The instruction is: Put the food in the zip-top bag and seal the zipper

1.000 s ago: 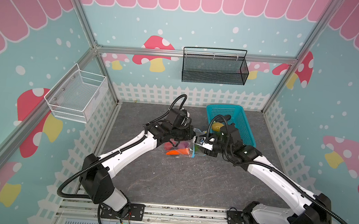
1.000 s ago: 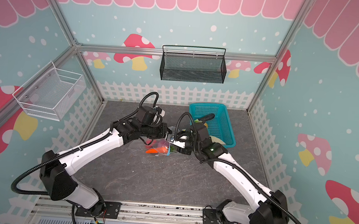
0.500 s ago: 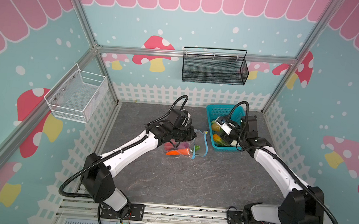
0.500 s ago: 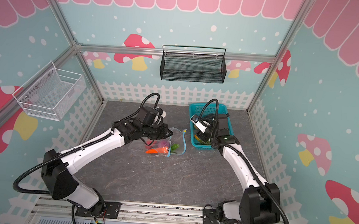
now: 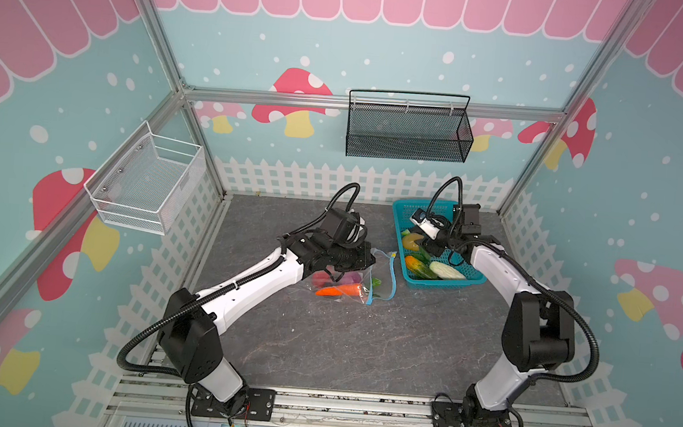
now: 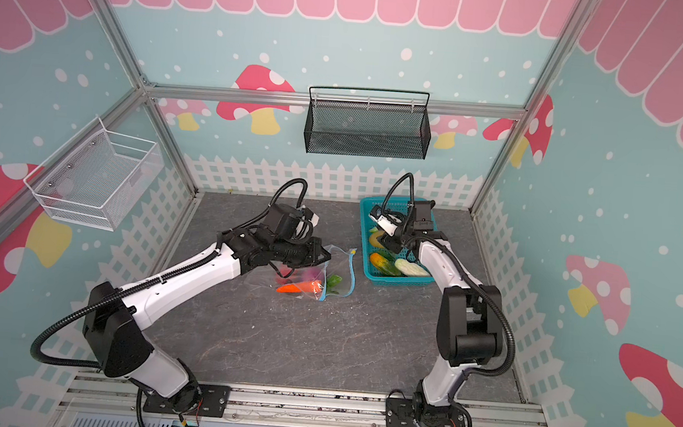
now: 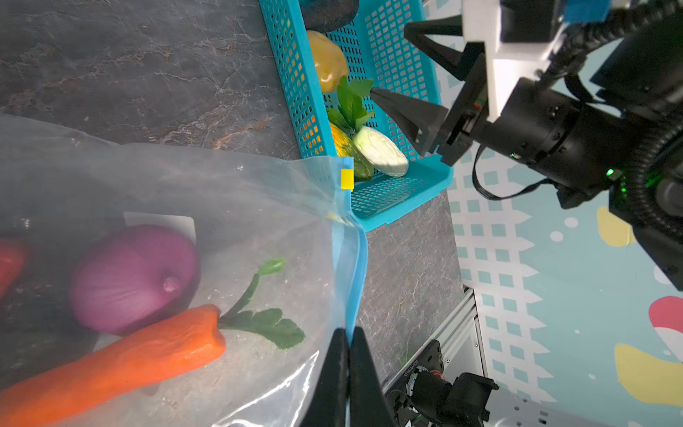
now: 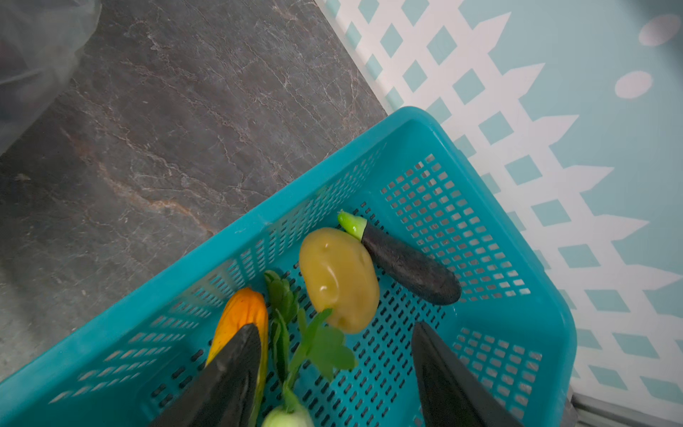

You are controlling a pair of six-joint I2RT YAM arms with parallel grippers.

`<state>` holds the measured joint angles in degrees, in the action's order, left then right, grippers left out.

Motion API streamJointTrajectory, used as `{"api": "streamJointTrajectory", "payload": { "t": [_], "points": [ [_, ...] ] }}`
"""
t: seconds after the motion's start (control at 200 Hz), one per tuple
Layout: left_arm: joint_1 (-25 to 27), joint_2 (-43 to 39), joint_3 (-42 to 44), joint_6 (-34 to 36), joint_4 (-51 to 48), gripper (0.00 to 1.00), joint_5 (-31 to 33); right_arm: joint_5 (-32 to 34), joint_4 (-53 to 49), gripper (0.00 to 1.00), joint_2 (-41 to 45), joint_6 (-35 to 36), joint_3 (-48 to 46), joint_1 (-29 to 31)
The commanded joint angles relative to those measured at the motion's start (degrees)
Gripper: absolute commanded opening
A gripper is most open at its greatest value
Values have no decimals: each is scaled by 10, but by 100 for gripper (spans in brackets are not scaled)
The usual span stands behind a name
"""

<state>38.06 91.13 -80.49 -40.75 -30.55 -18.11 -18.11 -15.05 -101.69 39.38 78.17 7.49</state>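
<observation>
The zip-top bag lies on the dark table, its mouth toward the turquoise basket. Inside it are a purple onion, an orange carrot and a red strawberry. My left gripper is shut on the light blue zipper; the yellow slider sits at the strip's far end. My right gripper hangs open above the basket, over a leafy white radish. A yellow piece, an orange-and-green squash and a dark eggplant lie around it, untouched.
A black wire basket hangs on the back wall and a white wire basket on the left wall. A white picket fence borders the table. The basket stands at the back right, close to the fence.
My right gripper has left the bag's mouth, swung right to the turquoise basket and opened wider. The left gripper has kept its hold on the bag's edge.
</observation>
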Motion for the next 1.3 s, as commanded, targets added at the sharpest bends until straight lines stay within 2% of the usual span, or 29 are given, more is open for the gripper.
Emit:
{"api": "streamJointTrajectory", "payload": {
  "t": [0.0,0.445,0.735,0.8,1.07,1.185,1.295],
  "points": [
    [2,11,-18,-6,1,0,-8,-3,-33,69,-35,37,34,-1],
    [2,25,-33,-10,-10,0,-3,5,-66,75,-165,54,132,0],
    [2,27,-34,-10,-15,0,0,45,-76,79,-213,57,179,4],
    [2,28,-36,-9,-17,0,0,48,-78,84,-221,56,186,4],
    [2,30,-40,-9,-20,0,1,49,-89,85,-252,57,217,7],
    [2,32,-41,-10,-21,0,1,49,-93,100,-265,57,228,8],
    [2,33,-42,-10,-21,0,1,48,-96,98,-276,57,238,9]
  ]
}}
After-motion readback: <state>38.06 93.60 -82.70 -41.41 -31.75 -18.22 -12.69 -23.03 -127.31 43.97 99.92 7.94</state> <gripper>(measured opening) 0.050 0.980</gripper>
